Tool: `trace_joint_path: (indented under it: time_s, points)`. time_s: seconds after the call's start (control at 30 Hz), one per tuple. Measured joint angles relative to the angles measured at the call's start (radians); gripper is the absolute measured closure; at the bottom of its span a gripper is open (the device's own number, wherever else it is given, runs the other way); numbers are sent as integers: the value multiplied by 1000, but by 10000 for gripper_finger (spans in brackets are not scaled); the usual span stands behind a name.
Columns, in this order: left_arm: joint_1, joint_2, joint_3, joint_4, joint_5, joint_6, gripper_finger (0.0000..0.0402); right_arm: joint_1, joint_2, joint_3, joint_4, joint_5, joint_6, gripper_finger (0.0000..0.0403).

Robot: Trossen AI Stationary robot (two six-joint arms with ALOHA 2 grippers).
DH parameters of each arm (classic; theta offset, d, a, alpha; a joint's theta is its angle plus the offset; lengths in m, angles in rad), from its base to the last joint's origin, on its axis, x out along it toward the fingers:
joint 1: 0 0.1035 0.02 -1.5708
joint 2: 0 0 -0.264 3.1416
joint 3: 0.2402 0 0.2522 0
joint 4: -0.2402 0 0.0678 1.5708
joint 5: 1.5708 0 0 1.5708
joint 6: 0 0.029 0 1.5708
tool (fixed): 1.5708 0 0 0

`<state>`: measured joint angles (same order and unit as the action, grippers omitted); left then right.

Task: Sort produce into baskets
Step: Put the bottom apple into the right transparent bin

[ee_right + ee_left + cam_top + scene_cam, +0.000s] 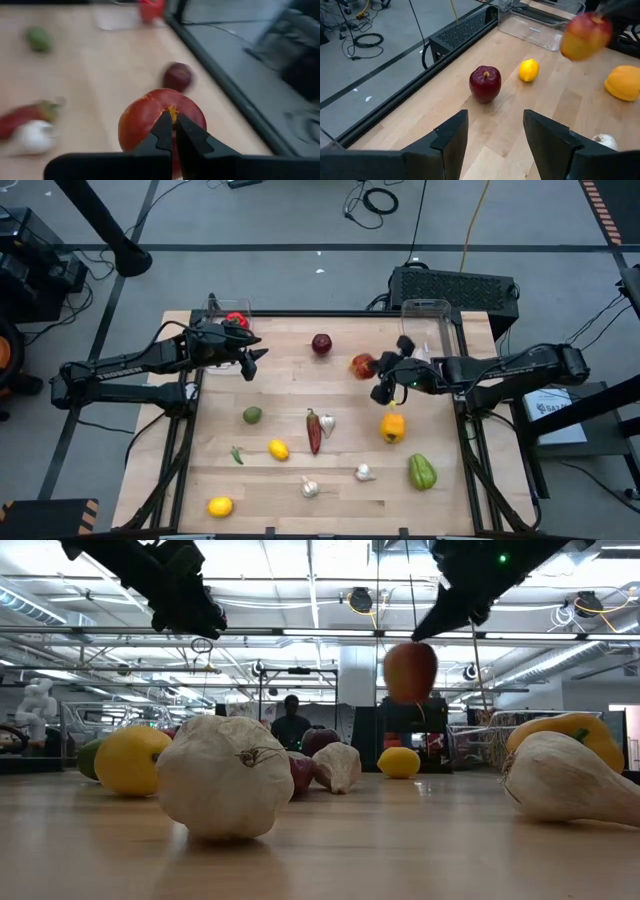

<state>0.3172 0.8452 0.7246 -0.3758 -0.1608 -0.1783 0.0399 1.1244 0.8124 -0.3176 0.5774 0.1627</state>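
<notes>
Sorting looks barely begun. Only one red piece (236,319) sits in the clear basket (215,306) at the table's far left corner; the second basket (428,320) at the far right corner looks empty. The right gripper (383,372), fingers pressed together, pinches a red-orange apple (362,364) by its stem and carries it off the table, just beside that right basket; the low view shows the fruit hanging in the air. The left gripper (253,360) hovers near the left basket, fingers spread, holding nothing. Left on the wood: dark red apple (321,343), green round piece (252,415), red chili (313,430) touching a garlic (327,423), yellow pepper (392,426), green pepper (421,471), three lemons (278,449), two more garlic bulbs (365,472), small green item (236,455). My judgement: nearly everything is yet to be sorted. Writing: a small dark mark on the near garlic in the low view, not readable; a label on equipment right of the table, too small to read.
</notes>
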Motion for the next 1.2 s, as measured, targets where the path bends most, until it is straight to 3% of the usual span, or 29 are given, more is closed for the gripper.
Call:
trace_joint_path:
  time_s: [0.27, 0.47, 0.87, 1.03, 1.2]
  points:
    - [-7, 0, 0, 0, 0, -1, 203, -113, -111, 0, -135, 263, -8, 401]
    - [-6, 0, 0, 2, 0, 0, 203, -242, -152, 0, -188, 364, -9, 401]
    - [-6, 0, 0, 28, 0, 9, 203, -528, -100, -114, -93, 357, 65, 401]
    - [-6, 0, 0, 31, 0, 10, 203, -618, -94, -184, 51, 251, 62, 401]
    - [-6, 0, 0, 31, 0, 10, 203, -681, -89, -238, 131, 231, 60, 401]
